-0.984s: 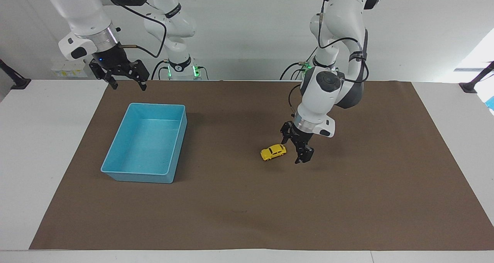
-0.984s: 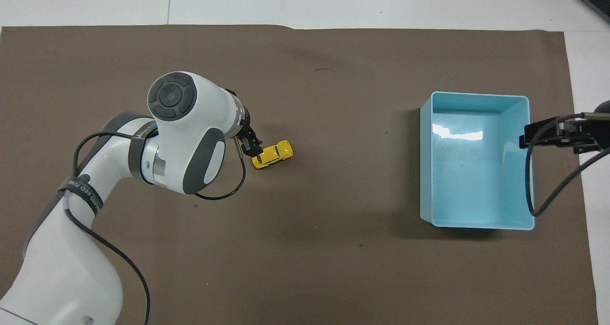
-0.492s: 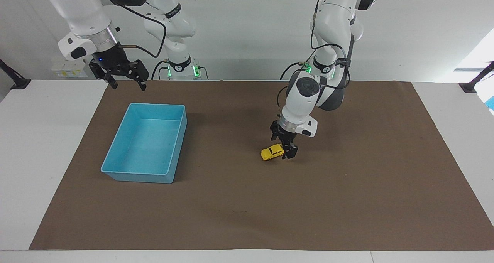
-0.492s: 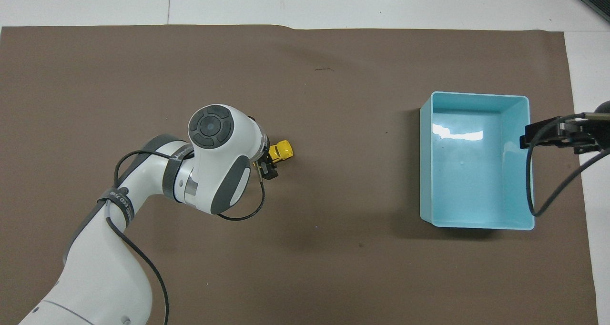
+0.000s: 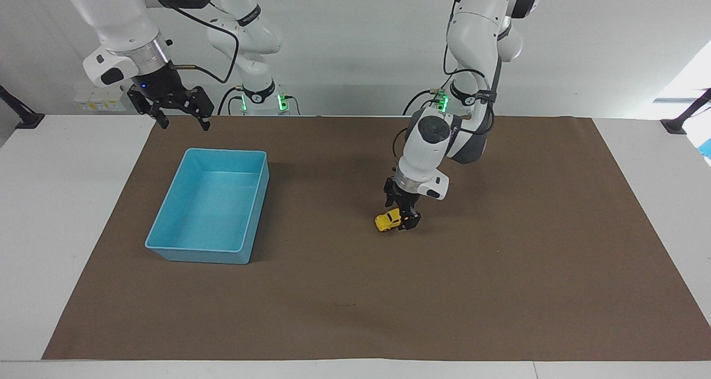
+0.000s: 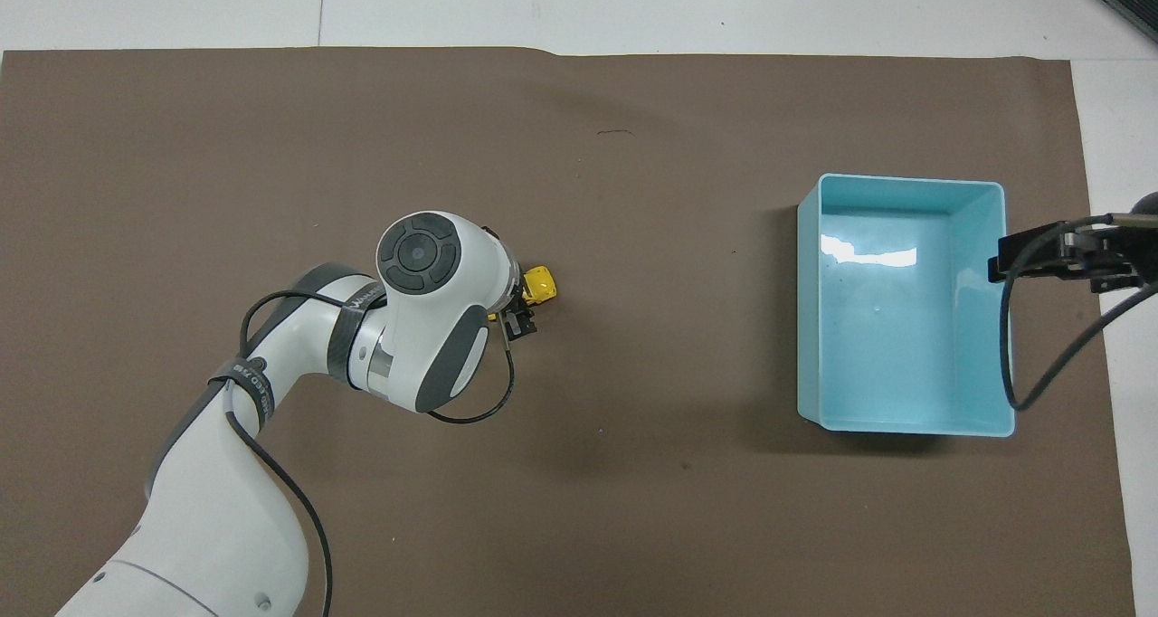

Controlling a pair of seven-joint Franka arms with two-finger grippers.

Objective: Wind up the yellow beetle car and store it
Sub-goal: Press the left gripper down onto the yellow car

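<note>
Hanging at ten o'clock in the facing view, the right gripper [image 5: 178, 112] waits with fingers spread over the mat's [image 5: 500, 290] edge, above the empty blue tray [image 5: 253, 218]. Centre-right there, the left gripper [image 5: 404, 219] straddles the yellow beetle car [image 5: 387, 222] on the mat, whether it is clamped I cannot tell. Overhead, the wrist hides all but the car's nose [image 6: 541, 284].

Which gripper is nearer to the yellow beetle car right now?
Left. The left gripper is down at the yellow beetle car; the right gripper waits raised past the blue tray, near the robots.
</note>
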